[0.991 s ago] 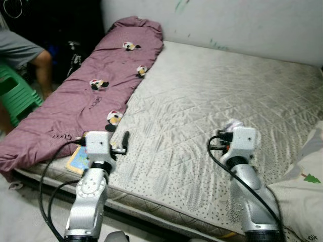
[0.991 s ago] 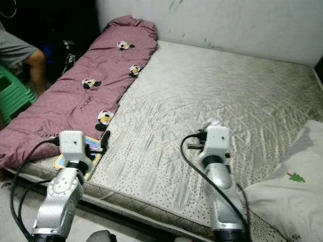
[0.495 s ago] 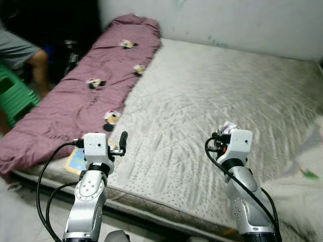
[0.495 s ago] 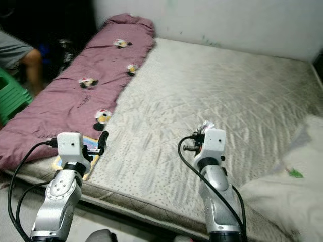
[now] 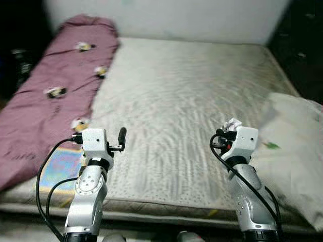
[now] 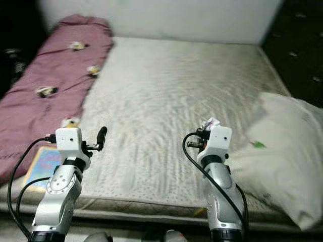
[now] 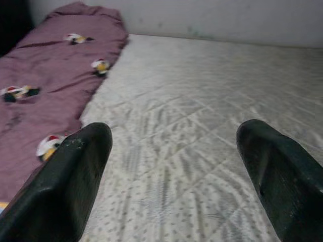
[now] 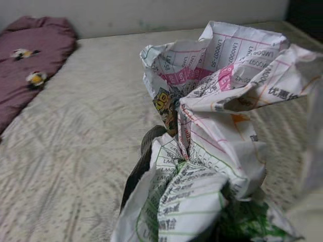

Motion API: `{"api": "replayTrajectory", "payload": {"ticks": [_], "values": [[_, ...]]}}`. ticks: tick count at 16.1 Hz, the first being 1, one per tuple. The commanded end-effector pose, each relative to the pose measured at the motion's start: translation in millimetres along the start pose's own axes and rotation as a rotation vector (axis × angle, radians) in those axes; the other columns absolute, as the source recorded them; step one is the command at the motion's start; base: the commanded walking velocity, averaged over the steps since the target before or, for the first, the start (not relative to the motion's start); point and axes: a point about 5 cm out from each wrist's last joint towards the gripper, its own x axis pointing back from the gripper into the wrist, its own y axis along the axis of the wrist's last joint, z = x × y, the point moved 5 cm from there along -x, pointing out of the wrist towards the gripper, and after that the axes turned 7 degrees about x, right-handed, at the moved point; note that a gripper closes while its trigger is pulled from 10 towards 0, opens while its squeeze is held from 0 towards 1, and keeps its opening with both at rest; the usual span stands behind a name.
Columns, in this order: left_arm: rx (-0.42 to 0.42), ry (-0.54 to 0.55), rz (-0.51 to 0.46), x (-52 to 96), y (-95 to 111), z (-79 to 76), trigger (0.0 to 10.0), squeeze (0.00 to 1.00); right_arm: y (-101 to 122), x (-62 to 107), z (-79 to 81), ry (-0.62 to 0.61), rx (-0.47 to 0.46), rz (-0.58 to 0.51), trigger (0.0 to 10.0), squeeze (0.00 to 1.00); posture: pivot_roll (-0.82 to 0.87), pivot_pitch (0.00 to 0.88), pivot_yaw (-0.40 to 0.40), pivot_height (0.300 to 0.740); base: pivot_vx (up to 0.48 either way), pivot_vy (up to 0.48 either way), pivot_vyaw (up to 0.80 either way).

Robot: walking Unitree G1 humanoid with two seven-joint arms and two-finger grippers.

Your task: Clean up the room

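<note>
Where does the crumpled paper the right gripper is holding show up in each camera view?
Left eye view: crumpled paper above the right wrist, lower right.
Right eye view: right of centre.
Right wrist view: close up, centre right.
Left wrist view: not there.
Shared landmark: maroon blanket along the mattress's left side.

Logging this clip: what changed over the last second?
The camera swung right, shifting the whole picture; nothing on the mattress moved. Unchanged: right pincer clamps the crumpled paper, left pincer open and empty, purple quilt along the left edge.
</note>
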Motion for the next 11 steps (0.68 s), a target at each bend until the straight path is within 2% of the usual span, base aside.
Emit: {"api": "replayTrajectory", "payload": {"ticks": [1,11], "values": [[-0.003,0.006,0.019,0.7,-3.7,0.2,10.0,0.00,0.8,-1.3,1.3,0.012,0.006,-0.005,10.0,0.00,-0.04,0.000,-0.015,0.740,0.000,0.266,-0.80],[-0.004,-0.012,0.017,-1.9,-3.6,-4.2,10.0,0.00,5.6,-3.8,0.5,0.018,0.017,-0.033,10.0,0.00,-0.04,0.000,-0.014,0.740,0.000,0.353,0.00]]}}
